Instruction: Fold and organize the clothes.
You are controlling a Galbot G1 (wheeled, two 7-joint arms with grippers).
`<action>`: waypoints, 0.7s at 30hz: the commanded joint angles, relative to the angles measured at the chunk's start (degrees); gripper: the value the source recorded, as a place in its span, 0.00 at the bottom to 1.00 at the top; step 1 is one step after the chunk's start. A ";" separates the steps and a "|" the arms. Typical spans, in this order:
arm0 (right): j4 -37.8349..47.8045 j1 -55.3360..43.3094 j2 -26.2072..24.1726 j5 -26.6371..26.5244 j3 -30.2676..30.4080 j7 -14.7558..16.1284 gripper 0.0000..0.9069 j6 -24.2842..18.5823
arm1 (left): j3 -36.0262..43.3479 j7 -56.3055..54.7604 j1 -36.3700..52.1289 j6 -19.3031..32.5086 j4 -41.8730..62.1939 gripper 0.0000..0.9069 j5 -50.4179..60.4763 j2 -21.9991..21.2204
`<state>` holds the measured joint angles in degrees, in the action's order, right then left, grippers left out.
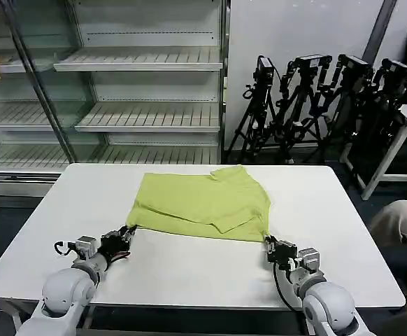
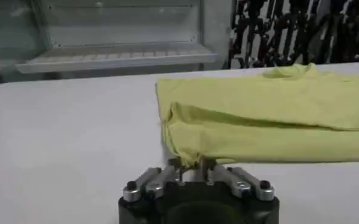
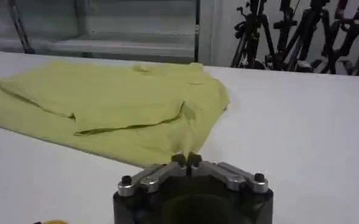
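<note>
The white table holds the lime T-shirt, partly folded, lying just in front of both grippers. Left gripper is pinched shut on the shirt's near left corner. Right gripper is pinched shut on the near right corner.

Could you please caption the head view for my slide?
Left gripper and right gripper pinch near corners of lime thin-fabric T-shirt on white table.

A lime T-shirt lies partly folded on the white counter, its near edge running between the two arms. The left claw pinches the shirt's near left corner, and the right claw pinches the near right corner. Behind the counter stand empty metal shelves, with a cluster of black tripods to the right.
</note>
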<state>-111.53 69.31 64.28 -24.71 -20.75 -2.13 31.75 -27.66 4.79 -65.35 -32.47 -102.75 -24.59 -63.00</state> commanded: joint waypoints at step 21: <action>-13.72 17.79 -2.61 5.13 -5.38 1.93 0.00 -2.72 | -6.60 -3.92 -25.46 2.26 -21.34 0.01 -0.26 -0.96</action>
<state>-120.03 79.40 61.94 -21.35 -24.35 -0.34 29.62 -31.07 2.55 -75.90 -32.15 -112.40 -24.74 -63.06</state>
